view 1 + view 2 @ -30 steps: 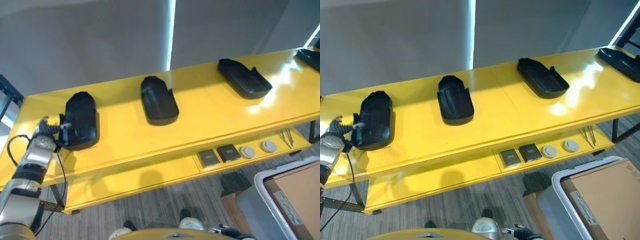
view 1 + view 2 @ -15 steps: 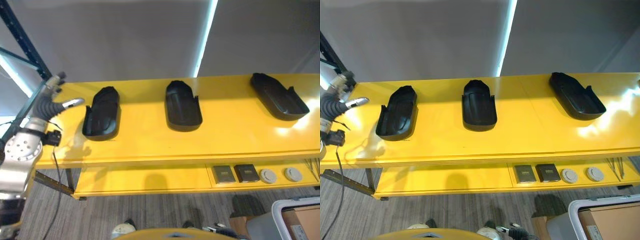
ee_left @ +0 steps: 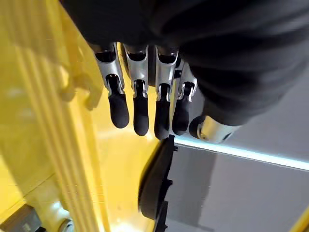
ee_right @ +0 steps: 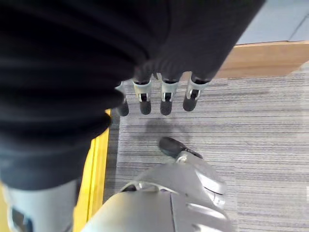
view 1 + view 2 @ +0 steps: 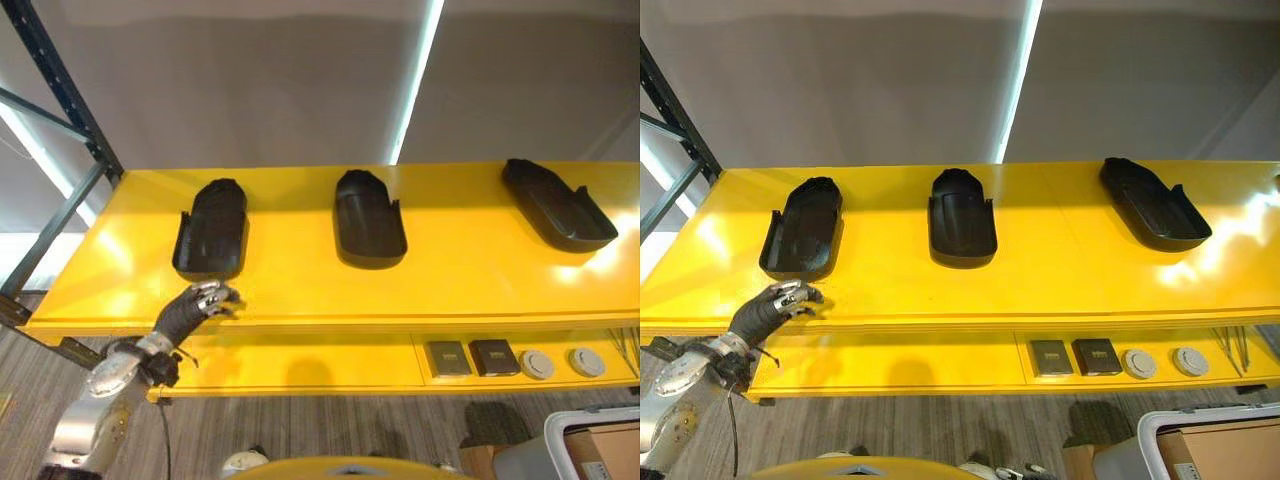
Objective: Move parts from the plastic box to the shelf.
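Note:
Three black moulded parts lie on the yellow shelf (image 5: pixel 300 290): a left part (image 5: pixel 210 228), a middle part (image 5: pixel 370 217) and a right part (image 5: pixel 558 205). My left hand (image 5: pixel 190 308) hovers at the shelf's front edge, just in front of the left part and apart from it. Its fingers (image 3: pixel 140 96) are half curled and hold nothing; a black part (image 3: pixel 154 183) shows past them. My right hand (image 4: pixel 166 94) hangs over the grey carpet, fingers relaxed and empty. A corner of the plastic box (image 5: pixel 1160 425) shows at the lower right.
A lower yellow shelf carries two dark square pieces (image 5: pixel 470 356) and two round white discs (image 5: pixel 562 362). A dark rack upright (image 5: pixel 60 90) rises at the left end. Brown cardboard (image 5: pixel 1240 455) sits in the box. Grey wall panels stand behind the shelf.
The camera has swung left. My left hand left the left part's side, rose clear to its left, then dropped to the shelf's front edge. The parts stay put.

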### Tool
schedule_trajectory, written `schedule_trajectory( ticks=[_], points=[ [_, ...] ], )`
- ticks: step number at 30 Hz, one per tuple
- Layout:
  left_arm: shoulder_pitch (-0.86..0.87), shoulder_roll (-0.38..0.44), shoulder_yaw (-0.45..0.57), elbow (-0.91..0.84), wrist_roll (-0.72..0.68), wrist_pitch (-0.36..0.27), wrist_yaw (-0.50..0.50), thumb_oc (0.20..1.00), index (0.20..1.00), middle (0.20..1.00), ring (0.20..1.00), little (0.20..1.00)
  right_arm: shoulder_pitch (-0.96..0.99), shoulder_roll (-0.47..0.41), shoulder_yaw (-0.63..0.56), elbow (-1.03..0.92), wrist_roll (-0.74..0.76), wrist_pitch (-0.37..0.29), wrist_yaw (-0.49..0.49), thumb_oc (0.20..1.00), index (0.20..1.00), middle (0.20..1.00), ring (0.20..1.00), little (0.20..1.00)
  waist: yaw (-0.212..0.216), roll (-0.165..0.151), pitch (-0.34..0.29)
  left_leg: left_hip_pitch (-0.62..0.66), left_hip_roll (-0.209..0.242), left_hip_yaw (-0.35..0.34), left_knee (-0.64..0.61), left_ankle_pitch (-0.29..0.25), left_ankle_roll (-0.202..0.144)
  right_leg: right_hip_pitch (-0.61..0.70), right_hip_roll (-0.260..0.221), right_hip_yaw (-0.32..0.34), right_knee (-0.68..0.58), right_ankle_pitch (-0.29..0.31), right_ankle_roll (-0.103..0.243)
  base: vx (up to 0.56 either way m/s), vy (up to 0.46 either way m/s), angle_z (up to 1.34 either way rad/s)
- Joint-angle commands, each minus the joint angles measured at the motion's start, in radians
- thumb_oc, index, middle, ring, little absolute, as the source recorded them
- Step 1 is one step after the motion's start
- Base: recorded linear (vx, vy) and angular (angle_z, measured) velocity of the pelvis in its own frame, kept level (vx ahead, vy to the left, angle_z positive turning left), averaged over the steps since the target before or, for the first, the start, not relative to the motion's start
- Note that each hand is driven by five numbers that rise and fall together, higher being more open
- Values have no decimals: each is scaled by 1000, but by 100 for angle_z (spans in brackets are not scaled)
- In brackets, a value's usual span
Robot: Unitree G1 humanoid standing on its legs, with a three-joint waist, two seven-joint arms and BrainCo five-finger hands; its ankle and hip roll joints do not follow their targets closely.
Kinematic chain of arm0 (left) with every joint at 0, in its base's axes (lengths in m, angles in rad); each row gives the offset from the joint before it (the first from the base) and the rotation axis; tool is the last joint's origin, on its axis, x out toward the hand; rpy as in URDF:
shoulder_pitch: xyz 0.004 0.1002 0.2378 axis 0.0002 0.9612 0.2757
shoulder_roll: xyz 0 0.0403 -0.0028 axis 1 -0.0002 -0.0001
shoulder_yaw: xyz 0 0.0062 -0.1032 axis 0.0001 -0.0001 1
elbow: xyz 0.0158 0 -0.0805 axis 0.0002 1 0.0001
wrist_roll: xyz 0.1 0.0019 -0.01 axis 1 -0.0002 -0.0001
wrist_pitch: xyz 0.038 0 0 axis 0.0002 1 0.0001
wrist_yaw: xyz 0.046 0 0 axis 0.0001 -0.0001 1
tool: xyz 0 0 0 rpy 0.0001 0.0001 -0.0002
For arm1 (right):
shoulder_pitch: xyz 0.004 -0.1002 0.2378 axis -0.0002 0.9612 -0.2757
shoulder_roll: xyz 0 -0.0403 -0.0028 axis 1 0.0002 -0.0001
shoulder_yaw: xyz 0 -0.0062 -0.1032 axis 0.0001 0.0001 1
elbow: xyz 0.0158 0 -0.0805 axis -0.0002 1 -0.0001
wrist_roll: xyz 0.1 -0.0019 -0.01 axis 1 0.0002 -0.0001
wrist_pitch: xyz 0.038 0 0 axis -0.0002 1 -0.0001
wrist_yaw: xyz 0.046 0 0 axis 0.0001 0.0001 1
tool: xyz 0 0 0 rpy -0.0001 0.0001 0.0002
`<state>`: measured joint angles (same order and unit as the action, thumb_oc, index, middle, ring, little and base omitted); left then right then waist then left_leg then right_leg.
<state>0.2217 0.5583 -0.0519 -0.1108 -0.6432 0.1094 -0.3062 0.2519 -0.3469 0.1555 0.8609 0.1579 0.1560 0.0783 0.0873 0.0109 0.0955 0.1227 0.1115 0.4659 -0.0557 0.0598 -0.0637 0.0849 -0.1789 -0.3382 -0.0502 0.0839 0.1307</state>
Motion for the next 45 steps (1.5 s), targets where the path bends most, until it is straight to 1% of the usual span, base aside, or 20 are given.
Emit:
schedule_trajectory(
  ticks=[1,4,5,7,9,10,11,12,18,19,20,23,26,29,31,32,35,37,43,45],
  points=[
    [-69,-5,13,-9,34,-95,82,200,200,200,200,200,-36,-16,37,28,25,-19,-22,1000,1000,1000,1000,1000,11,-11,36,-41,60,-80,61,-57,-12,9,-81,-21,70,-47,77,0,0,0],
    [-93,-17,-8,57,40,-113,131,200,200,200,200,200,-42,-18,40,37,28,-20,-20,1000,1000,1000,1000,1000,4,-12,36,-39,61,-78,61,-57,-12,9,-81,-16,71,-47,76,0,0,0],
    [-105,-25,-15,101,52,-150,154,200,200,200,200,200,-42,-15,44,34,27,-14,-21,1000,1000,1000,1000,1000,-3,-13,35,-36,61,-77,61,-59,-11,8,-82,-10,73,-47,76,0,0,0],
    [-113,-32,-15,124,65,-168,184,200,200,200,200,200,-40,-15,45,31,21,-7,-20,1000,1000,1000,1000,1000,-7,-14,34,-34,61,-77,61,-60,-12,8,-82,-5,72,-47,76,0,0,0],
    [-128,-41,-12,165,87,-201,200,200,200,200,200,200,-27,-11,47,19,-3,-2,-20,1000,1000,1000,1000,1000,-17,-16,31,-31,61,-74,61,-62,-12,5,-82,4,73,-47,76,-1,4,-1],
    [-131,-41,-11,169,89,-207,201,200,200,200,200,200,-27,-12,47,18,-5,-3,-20,1000,1000,1000,1000,1000,-18,-17,34,-40,63,-61,64,-47,-5,-4,-83,-3,73,-35,67,0,0,0],
    [-135,-43,-7,168,96,-209,203,200,200,200,200,200,-23,-13,47,14,-4,1,-19,1000,1000,1000,1000,1000,-20,-16,31,-30,62,-74,62,-63,-12,5,-82,7,73,-47,76,-49,-3,-2],
    [-141,-46,-2,167,100,-211,210,200,200,200,200,200,-20,-14,44,10,-10,1,-17,1000,1000,1000,1000,1000,-23,-18,34,-39,64,-60,67,-49,-5,-4,-84,2,73,-35,67,0,0,0],
    [-176,-57,10,192,95,-242,242,200,200,200,200,200,-4,-16,40,0,-38,-3,-2,1000,1000,1000,1000,1000,-38,-20,31,-33,64,-58,69,-54,-5,-5,-85,13,77,-36,68,2,4,-3],
    [-178,-59,12,189,94,-242,243,200,200,200,200,200,-3,-16,40,-2,-41,-2,-1,1000,1000,1000,1000,1000,-39,-20,30,-33,64,-58,70,-54,-5,-5,-85,14,77,-37,68,0,0,0],
    [-190,-59,18,176,103,-260,247,200,200,200,200,200,-2,-16,41,-7,-46,2,0,1000,1000,1000,1000,1000,-41,-21,29,-32,63,-60,70,-56,-4,-5,-85,17,78,-37,69,0,0,0],
    [-198,-61,29,138,101,-273,236,200,200,200,200,200,-1,-14,42,-11,-49,8,-3,1000,1000,1000,1000,1000,-40,-22,29,-31,62,-63,71,-57,-4,-4,-85,18,78,-37,69,0,0,0],
    [-201,-60,50,75,92,-266,236,200,200,200,200,200,5,-11,36,-9,-58,3,0,1000,1000,1000,1000,1000,-40,-20,30,-30,60,-67,71,-59,-3,-2,-85,18,78,-39,69,0,0,0],
    [-203,-61,63,43,80,-233,216,200,200,200,200,200,8,-11,29,1,-63,-7,5,1000,1000,1000,1000,1000,-39,-19,28,-31,60,-68,71,-59,-4,0,-84,18,75,-39,70,0,0,0],
    [-203,-59,59,41,88,-211,228,200,200,200,200,200,11,-13,25,1,-69,-10,11,1000,1000,1000,1000,1000,-40,-19,26,-29,60,-69,71,-59,-5,1,-83,18,76,-40,70,0,0,0],
    [-203,-55,51,54,91,-192,239,200,200,200,200,200,12,-15,27,-1,-69,-9,11,1000,1000,1000,1000,1000,-42,-18,25,-29,60,-69,71,-60,-5,0,-83,19,78,-42,70,0,0,0],
    [-200,-56,43,78,107,-187,250,200,200,200,200,200,12,-17,27,-5,-67,-7,13,1000,1000,1000,1000,1000,-43,-19,24,-30,60,-71,72,-60,-5,-3,-82,21,82,-44,70,0,0,0],
    [-199,-57,36,116,112,-179,276,200,200,200,200,200,9,-19,32,-12,-63,2,10,1000,1000,1000,1000,1000,-45,-19,25,-31,61,-70,74,-62,-4,-5,-81,23,85,-46,69,0,0,0],
    [-207,-63,25,208,141,-190,295,200,200,200,200,200,7,-27,34,-19,-71,12,20,1000,1000,1000,1000,1000,-51,-21,28,-34,64,-66,78,-61,-5,-10,-80,28,88,-47,69,0,0,0],
    [-217,-63,19,253,159,-194,319,200,200,200,200,200,8,-30,36,-23,-73,16,24,1000,1000,1000,1000,1000,-57,-21,29,-33,65,-63,80,-61,-5,-10,-80,30,89,-48,70,0,0,0]
  ],
)
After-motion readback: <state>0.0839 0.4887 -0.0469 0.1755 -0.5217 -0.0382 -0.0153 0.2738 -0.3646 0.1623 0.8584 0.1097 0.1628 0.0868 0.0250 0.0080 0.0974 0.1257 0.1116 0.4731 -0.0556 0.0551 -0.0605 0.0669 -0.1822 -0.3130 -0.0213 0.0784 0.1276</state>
